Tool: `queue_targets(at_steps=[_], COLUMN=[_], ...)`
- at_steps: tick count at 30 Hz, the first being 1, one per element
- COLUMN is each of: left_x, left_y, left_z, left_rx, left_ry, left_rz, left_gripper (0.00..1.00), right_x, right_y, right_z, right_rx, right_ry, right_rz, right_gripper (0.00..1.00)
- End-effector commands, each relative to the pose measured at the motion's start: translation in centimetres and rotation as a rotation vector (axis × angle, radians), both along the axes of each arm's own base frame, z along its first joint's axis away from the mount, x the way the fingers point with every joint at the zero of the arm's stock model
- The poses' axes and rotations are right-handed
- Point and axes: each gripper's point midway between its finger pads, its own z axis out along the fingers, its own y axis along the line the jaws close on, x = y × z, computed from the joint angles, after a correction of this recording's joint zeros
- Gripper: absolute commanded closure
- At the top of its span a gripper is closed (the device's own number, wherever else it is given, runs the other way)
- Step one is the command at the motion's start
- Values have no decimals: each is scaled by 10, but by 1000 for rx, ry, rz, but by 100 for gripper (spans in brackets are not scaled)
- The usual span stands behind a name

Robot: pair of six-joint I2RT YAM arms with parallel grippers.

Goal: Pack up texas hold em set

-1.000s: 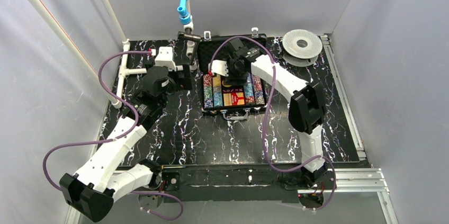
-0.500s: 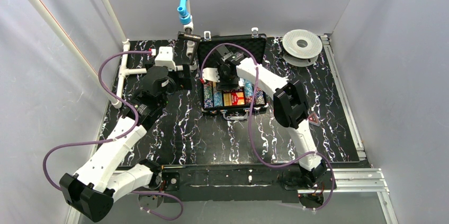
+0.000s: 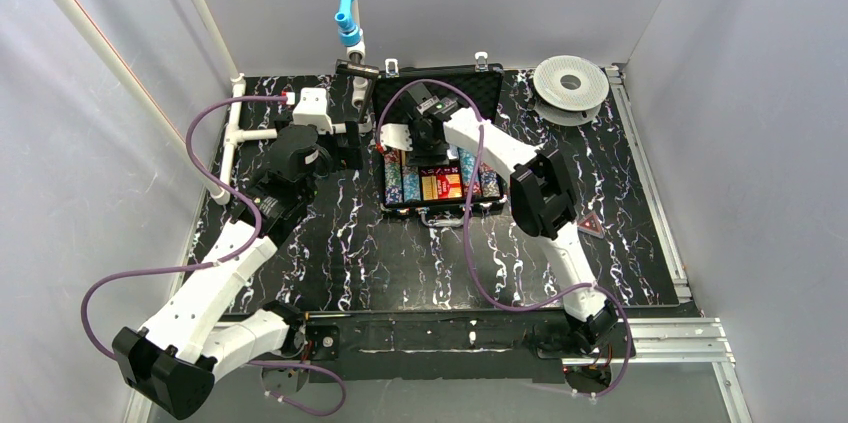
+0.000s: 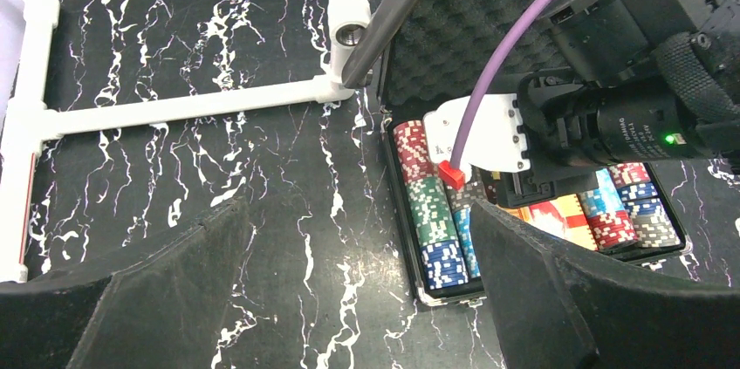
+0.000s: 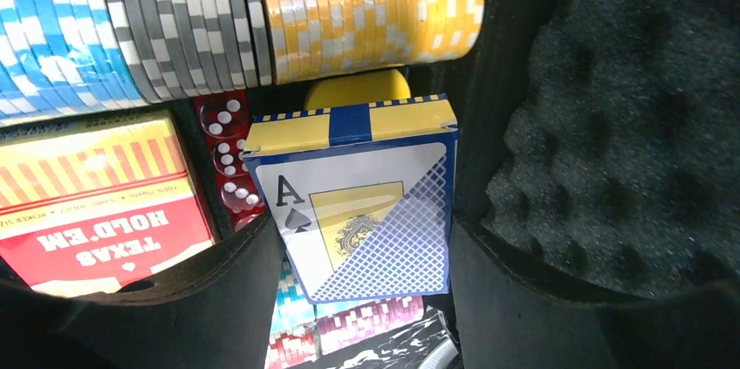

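While the blue card deck (image 5: 349,203) sat low inside the open briefcase (image 3: 440,207), the right jaws were partly closed on its two long edges and held nothing else. Its ace-of-spades face was turned toward the wrist. Whether it touched the tray floor could not be told.

Just past the tips of those jaws lay a yellow disc (image 5: 358,88), its near part hidden by the end of the deck. Beyond the disc ran a row of yellow chips (image 5: 366,3), with grey chips (image 5: 188,11) and blue chips (image 5: 61,29) carrying on to the jaws' left. Red dice (image 5: 229,160) stood in a line just left of the held deck, between it and the red card deck (image 5: 96,212) printed TEXAS HOLD'EM. To the right of the jaws rose the lid foam (image 5: 628,125), dimpled and black.

The left jaws stood spread as wide as they go, with nothing between them, over the black marbled desk (image 4: 262,168). Ahead of them and to their right lay the briefcase, its nearest edge lined by a red, green and blue chip row (image 4: 432,212). Ahead and to their left lay a white pipe frame (image 4: 174,107). A round white-grey spool (image 3: 570,86) sat well off to the right of the right jaws, at the desk's far corner.
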Motion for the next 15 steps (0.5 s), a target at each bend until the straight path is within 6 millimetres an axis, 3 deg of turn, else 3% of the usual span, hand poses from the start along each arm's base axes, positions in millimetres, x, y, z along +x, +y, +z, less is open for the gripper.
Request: queue_targets(at_steps=[1,15], left_x=[0,0], left_y=[2,1], left_z=[3,4], left_rx=[4,3], left_ry=[-15,-14], left_rz=[0,-3], left_gripper=[0,1], right_x=[14,18], right_y=[10,8], right_z=[14,3], right_rx=[38,39], right_ry=[-45,-39], right_rz=[26,-8], right_gripper=[99,97])
